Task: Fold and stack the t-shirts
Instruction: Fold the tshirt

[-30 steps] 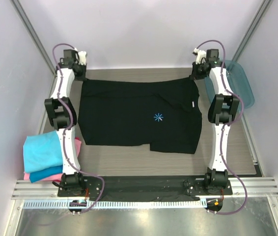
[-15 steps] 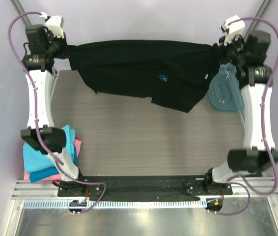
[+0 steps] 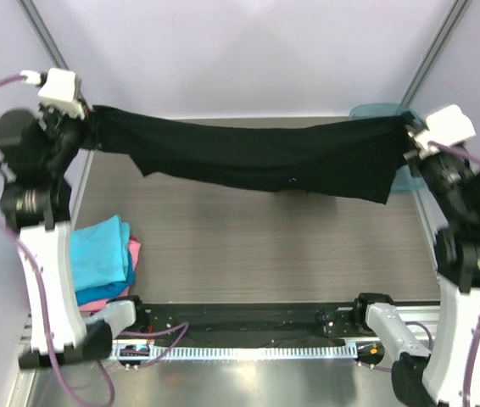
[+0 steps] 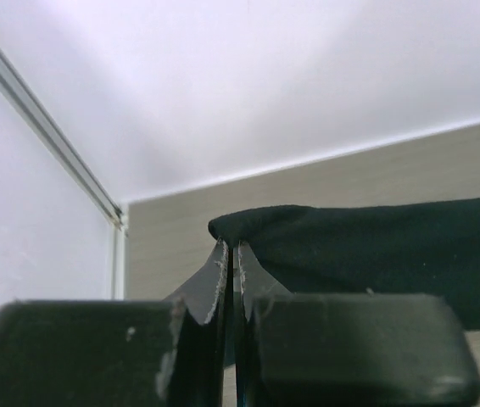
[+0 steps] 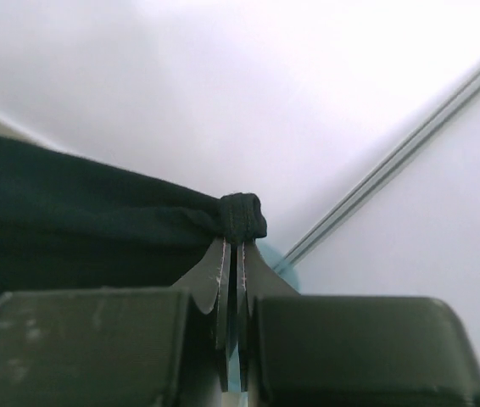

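A large black t-shirt [image 3: 257,157] hangs stretched in the air across the back of the table, held at both ends. My left gripper [image 3: 90,119] is shut on its left corner, and the pinched black cloth [image 4: 325,246] shows past my closed left gripper [image 4: 231,250]. My right gripper [image 3: 408,127] is shut on the shirt's right corner, where a bunched hem [image 5: 242,216] sits between the tips of my right gripper [image 5: 233,246]. A stack of folded t-shirts [image 3: 100,259], turquoise over blue over pink, lies at the table's near left.
A translucent teal tray [image 3: 374,113] stands at the back right, mostly behind the hanging shirt and the right arm. Metal frame posts [image 3: 41,38] rise at both back corners. The wooden table [image 3: 257,246] lies below the shirt.
Both arms have lifted the black t-shirt from lying flat on the table to hanging taut in the air, and have risen and swung outward.
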Robot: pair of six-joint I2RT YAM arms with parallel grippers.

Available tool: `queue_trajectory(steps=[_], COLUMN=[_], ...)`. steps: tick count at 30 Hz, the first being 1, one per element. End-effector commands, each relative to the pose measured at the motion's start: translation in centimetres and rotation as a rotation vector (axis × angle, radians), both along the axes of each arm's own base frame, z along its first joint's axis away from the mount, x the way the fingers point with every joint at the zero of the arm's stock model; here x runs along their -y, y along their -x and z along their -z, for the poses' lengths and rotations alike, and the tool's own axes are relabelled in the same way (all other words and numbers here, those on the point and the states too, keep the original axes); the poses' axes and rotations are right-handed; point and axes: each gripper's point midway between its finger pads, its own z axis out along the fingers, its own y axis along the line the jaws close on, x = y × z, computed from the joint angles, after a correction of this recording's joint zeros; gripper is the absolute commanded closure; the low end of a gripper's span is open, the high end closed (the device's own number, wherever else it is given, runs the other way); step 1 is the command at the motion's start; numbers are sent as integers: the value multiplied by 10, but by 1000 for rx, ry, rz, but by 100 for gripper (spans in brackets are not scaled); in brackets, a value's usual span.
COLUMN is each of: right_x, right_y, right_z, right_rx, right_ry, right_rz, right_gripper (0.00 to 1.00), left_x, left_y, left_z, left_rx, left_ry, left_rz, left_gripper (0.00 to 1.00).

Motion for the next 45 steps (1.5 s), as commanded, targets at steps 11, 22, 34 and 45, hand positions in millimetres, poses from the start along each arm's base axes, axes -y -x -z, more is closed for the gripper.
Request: queue_trajectory(steps=[11,22,34,45], right_x=[-3,-2,-8,15], right_y=[146,-24,-200,-332], right_z=[-67,45,248,334], right_rx=[265,-67,-486,-568], right_ry=[18,24,34,53], right_rz=[66,-31,-94,31], right_gripper=[99,99,99,99], left_x=[1,5,16,-17], left_y=[110,-11,-145,-248], left_z=[-40,93,301,354], left_rx=[210,-185,-620,-640], left_ry=[-128,-48,-52,-54], left_rz=[-58,79,128,-52], left_gripper=[100,99,99,100])
